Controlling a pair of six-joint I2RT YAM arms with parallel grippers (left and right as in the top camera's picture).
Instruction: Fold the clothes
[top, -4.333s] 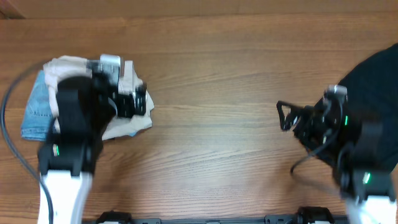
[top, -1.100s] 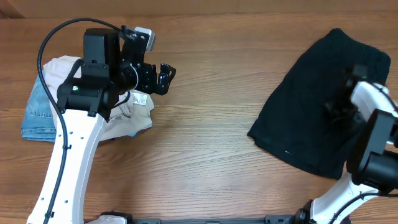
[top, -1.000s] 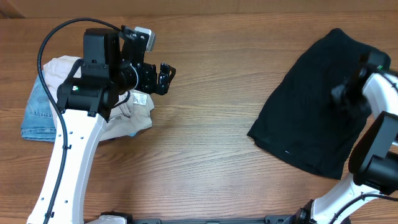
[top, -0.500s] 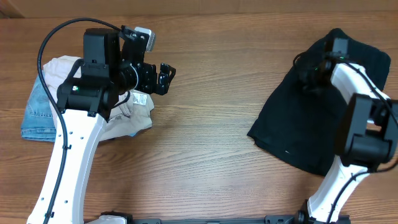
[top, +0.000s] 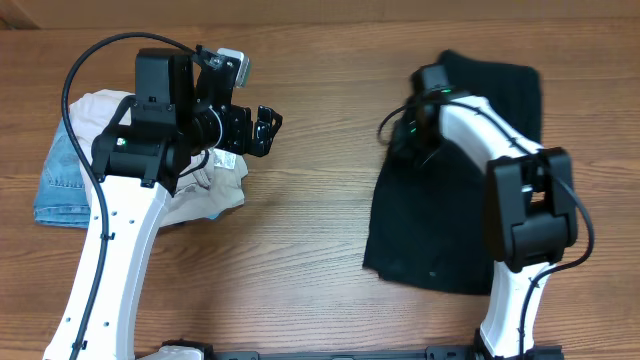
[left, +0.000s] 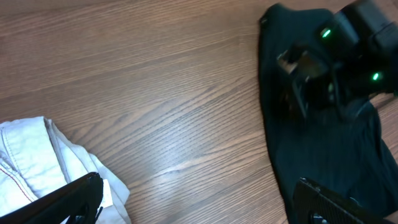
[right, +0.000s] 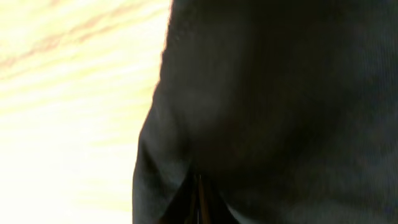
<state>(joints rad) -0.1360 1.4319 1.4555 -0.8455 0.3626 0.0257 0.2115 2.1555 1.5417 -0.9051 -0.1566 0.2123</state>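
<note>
While the right gripper (top: 400, 138) pinches the black garment (top: 440, 225) partway along its left edge, length running nearward, the left gripper (top: 266, 128) gapes well apart

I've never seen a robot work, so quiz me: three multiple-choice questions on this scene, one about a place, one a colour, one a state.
1. Where is the black garment? A. on the table, robot's right side B. in a basket C. on the floor
2. What colour is the bottom cloth beneath the pale garment? A. red B. blue C. green
3. The left hand is: A. shut on denim B. open, empty C. shut on a hanger
Answers: 1 A, it lies on the wood there. 2 B, blue denim juts out leftward. 3 B, its fingers stand wide apart, holding nothing.
</note>
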